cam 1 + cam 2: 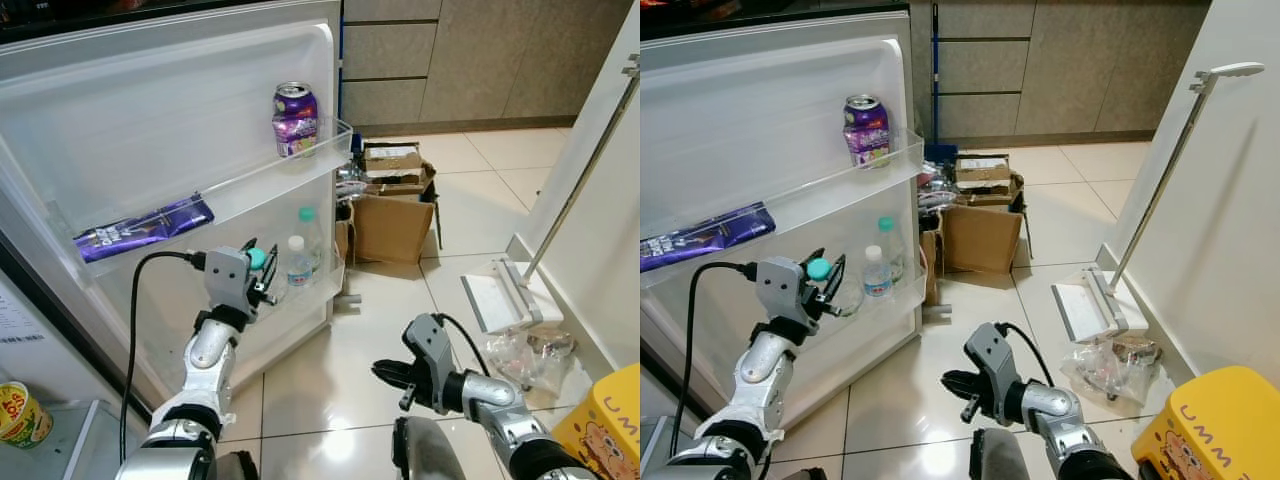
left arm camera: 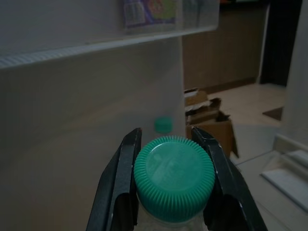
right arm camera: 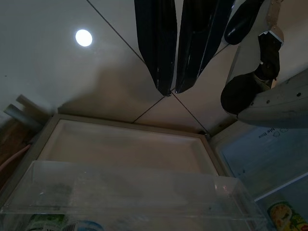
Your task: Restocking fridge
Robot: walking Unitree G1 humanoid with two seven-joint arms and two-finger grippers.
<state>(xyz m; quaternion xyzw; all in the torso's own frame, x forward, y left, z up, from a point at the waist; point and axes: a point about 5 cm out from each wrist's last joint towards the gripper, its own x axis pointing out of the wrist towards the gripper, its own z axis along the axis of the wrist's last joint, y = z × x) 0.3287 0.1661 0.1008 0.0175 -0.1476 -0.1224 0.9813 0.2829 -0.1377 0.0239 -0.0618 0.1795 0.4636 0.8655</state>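
The fridge door (image 1: 150, 120) stands open on my left. My left gripper (image 1: 258, 272) is at its lowest door shelf (image 1: 300, 300), shut on a clear bottle by its green cap (image 2: 174, 175), with one black finger (image 2: 122, 183) on each side of the cap. Two more bottles stand further along that shelf, one white-capped (image 1: 298, 262) and one green-capped (image 1: 310, 235). A purple can (image 1: 295, 120) is on the door shelf above and a purple packet (image 1: 145, 228) lies on the same one. My right gripper (image 1: 390, 372) hangs low over the floor tiles, shut and holding nothing.
An open cardboard box (image 1: 390, 205) of goods sits on the floor just past the door. A white stand with a long pole (image 1: 505, 295) and a crumpled plastic bag (image 1: 520, 352) lie to the right. A yellow box (image 1: 605, 425) is at the near right.
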